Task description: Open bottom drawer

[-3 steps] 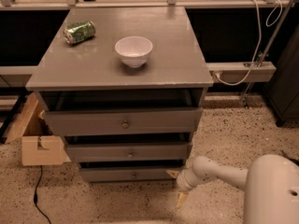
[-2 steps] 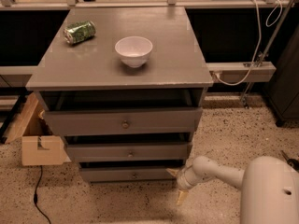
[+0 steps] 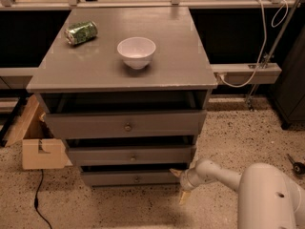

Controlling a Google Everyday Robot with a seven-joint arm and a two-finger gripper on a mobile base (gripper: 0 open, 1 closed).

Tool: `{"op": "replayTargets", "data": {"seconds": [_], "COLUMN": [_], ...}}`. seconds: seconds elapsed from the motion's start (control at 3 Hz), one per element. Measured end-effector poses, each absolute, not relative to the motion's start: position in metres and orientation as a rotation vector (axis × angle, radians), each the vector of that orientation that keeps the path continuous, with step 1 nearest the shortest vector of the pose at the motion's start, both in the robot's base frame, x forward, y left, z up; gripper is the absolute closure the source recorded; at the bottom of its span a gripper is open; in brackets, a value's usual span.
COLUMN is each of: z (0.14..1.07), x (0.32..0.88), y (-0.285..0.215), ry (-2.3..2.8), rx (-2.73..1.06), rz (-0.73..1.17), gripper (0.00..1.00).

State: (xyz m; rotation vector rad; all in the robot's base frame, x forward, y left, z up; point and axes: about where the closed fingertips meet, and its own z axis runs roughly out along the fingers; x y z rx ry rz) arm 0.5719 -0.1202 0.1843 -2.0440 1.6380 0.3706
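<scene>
The grey cabinet point(image 3: 95, 75) has three stacked drawers. The bottom drawer point(image 3: 109, 179) is the lowest, with a small round knob point(image 3: 137, 179) and a dark gap above its front. My gripper point(image 3: 179, 185) is low by the floor at the drawer's right end. It is open, with one beige fingertip point(image 3: 175, 172) against the drawer front's right corner and the other fingertip point(image 3: 183, 197) pointing down at the floor. It holds nothing. My white arm point(image 3: 224, 175) reaches in from the lower right.
A white bowl point(image 3: 136, 51) and a green can point(image 3: 81, 32) lie on the cabinet top. The middle drawer point(image 3: 131, 155) and top drawer point(image 3: 126, 124) stand slightly out. A cardboard box point(image 3: 40, 151) and a black cable point(image 3: 38, 199) are on the floor at left.
Almost nothing has moved; the gripper stays at the bottom drawer's right corner and the drawers look the same.
</scene>
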Motion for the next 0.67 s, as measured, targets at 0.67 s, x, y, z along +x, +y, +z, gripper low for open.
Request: {"op": "replayTargets", "data": {"seconds": [0.67], "z": [0.164], "x": [0.601], "y": [-0.125], "ry": [1.760], "rx": [-2.014], "rz": [0.238], "gripper": [0.00]}}
